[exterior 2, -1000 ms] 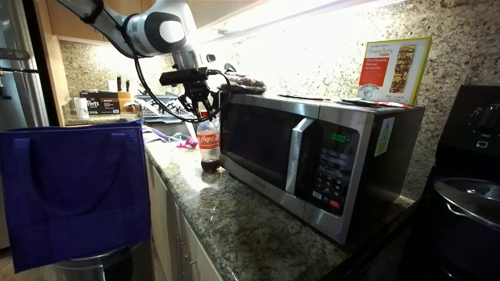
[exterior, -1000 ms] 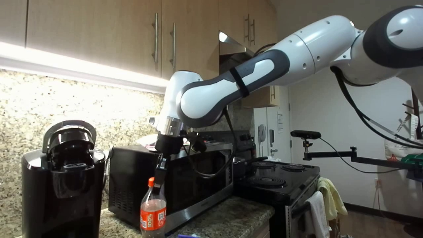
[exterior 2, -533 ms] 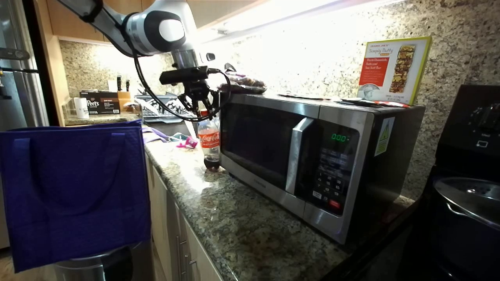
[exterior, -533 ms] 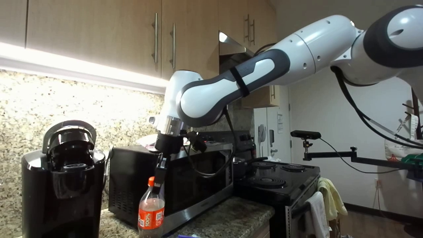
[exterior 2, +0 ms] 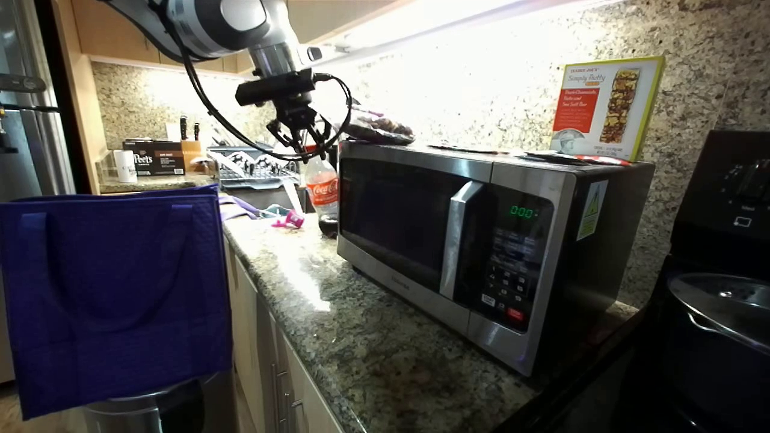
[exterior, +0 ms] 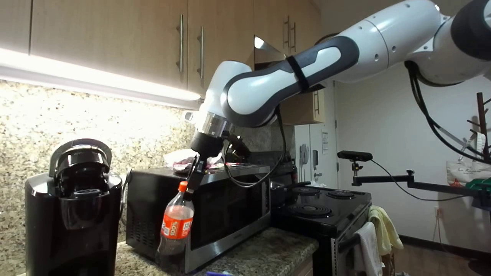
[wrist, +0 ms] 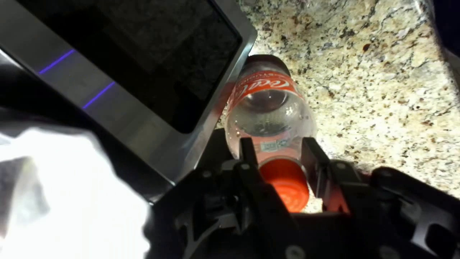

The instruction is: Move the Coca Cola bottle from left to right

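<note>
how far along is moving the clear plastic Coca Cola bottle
Done: the black two-fingered pincer grips the bottle. In hand: the lift; it hangs tilted, seemingly off the speckled granite counter. Remaining: rightward carry, placing; in an exterior view it's left of the boxy black microwave.

A long white light strip [exterior: 96,74] glares under the pale wooden cabinets [exterior: 115,30], bleaching the speckled granite backsplash [exterior: 153,126] below it in both exterior views. A shiny patch [exterior 2: 304,282] streaks the speckled granite counter [exterior 2: 367,343], while the glossy black coffee maker [exterior: 76,230] shows pale highlights over a murky front. In the wrist view, a white, shapeless thing [wrist: 86,194] burns out, blurred; the black two-fingered gripper [wrist: 278,151] looks soft up close, and two violet streaks [wrist: 99,95] gleam on the steel-framed black microwave [wrist: 143,64].
</note>
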